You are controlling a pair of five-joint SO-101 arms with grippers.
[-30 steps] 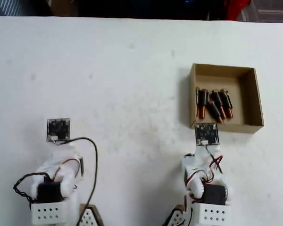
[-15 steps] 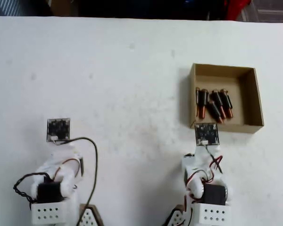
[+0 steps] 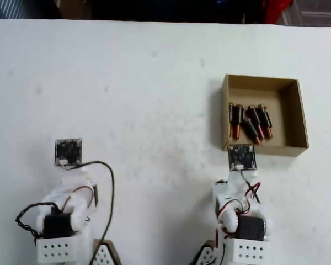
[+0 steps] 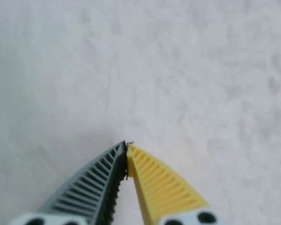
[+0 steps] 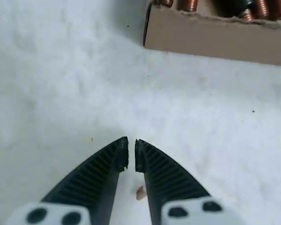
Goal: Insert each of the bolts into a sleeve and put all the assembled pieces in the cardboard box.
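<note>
The assembled pieces (image 3: 249,122) lie in the cardboard box (image 3: 281,95), right of centre in the high view. The left gripper (image 4: 126,146) and right gripper (image 5: 131,153) are both pinched together, holding nothing.

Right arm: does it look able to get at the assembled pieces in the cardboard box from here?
Probably yes: the box is open-topped, directly ahead of the right pincer, with just table between them.
</note>
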